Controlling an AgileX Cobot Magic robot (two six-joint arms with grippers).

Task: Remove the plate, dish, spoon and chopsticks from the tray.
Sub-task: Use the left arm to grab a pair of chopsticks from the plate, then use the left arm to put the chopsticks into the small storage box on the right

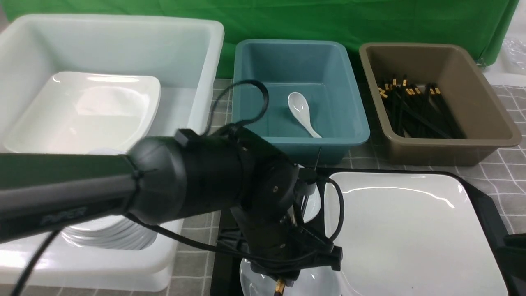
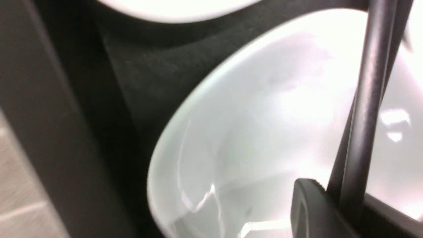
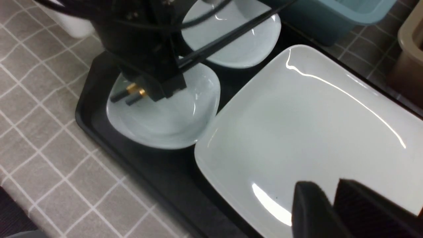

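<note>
The black tray [image 1: 487, 205] holds the large white plate [image 1: 411, 230] and two small dishes [image 3: 165, 122] [image 3: 238, 49]. My left gripper [image 3: 158, 82] is shut on the pair of black chopsticks [image 3: 228, 38] and holds them just above the nearer dish [image 2: 264, 132]. Their gold-banded ends [image 1: 280, 285] stick out in front of the jaws. In the left wrist view the sticks [image 2: 363, 109] run up from between the fingers [image 2: 310, 208]. My right gripper [image 3: 330, 195] is partly open and empty above the plate [image 3: 307, 125]. A white spoon [image 1: 302, 110] lies in the teal bin.
A big white bin [image 1: 193, 53] at back left holds a square plate and stacked dishes. The teal bin [image 1: 246, 82] stands behind the tray, and a brown bin [image 1: 485, 102] with several chopsticks [image 1: 411, 109] is at back right. The tablecloth is a grey check.
</note>
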